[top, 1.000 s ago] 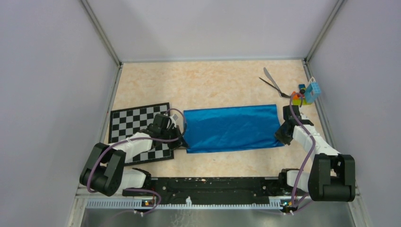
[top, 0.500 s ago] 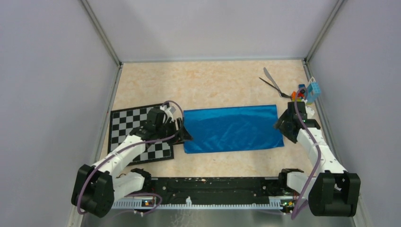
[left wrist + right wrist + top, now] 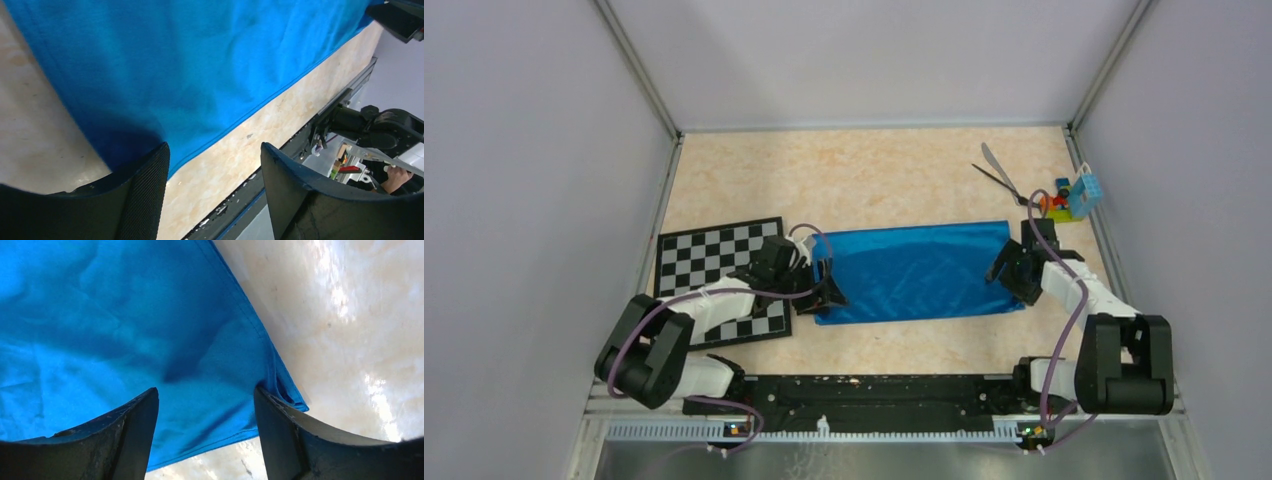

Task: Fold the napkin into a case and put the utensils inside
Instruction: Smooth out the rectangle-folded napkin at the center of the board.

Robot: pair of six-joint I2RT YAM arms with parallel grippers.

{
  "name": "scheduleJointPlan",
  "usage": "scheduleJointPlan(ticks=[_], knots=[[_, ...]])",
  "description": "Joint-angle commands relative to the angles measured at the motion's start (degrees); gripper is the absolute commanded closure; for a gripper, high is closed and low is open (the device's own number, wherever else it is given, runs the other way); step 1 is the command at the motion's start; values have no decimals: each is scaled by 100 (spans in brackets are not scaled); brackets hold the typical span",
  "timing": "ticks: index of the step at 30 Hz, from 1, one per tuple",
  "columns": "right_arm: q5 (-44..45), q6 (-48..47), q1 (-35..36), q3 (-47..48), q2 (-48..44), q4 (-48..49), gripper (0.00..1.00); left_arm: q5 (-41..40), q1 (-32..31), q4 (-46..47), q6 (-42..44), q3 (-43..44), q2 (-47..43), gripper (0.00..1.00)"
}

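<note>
Soft, even overhead light; the napkin (image 3: 914, 270) shines, glare bleaches the table (image 3: 350, 300) in the right wrist view, shadows are faint.

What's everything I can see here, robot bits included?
napkin: one, shiny bright blue, flat mid-table
checkered board: one, black and white, left of the napkin
utensils: two, silver-grey and black, far right corner
toy blocks: small cluster, colourful, beside the utensils; count unclear
table: one, beige marbled
left gripper: one, black, open over the napkin's left end
right gripper: one, black, open over the napkin's right end
</note>
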Motion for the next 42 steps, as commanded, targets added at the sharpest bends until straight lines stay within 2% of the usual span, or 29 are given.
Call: scheduleJointPlan(ticks=[1,3,9,12,14,20,24,27,31,36,42], knots=[[622,-79,-116,-6,441,341,31,-180,-11,481,112,-145,8,28],[920,-63,-119,49,494,241,31,-112,-11,420,161,-119,-110,27],[408,-436,58,562,-113,-14,26,112,-2,355,166,169,-529,21],[81,-410,58,699,-249,-16,22,69,-2,382,142,354,-381,20],[171,-354,47,675,-204,-29,21,89,-4,472,111,372,-130,18],[76,-405,-351,186,76,586,19,151,-13,1105,-171,-26,420,14],[-86,-595,-408,79,391,847,20,-73,-13,967,-52,-21,471,10],[-241,-820,-326,350,116,857,20,-103,-13,797,70,330,307,5],[-1024,-989,-285,935,108,1216,12,-129,24,903,-8,959,478,1],[-2556,-811,-312,1602,1290,2364,10,-11,108,1625,-377,1694,1381,1],[-3979,-154,-538,1773,2473,3993,11,0,404,2392,-718,2071,2335,1]])
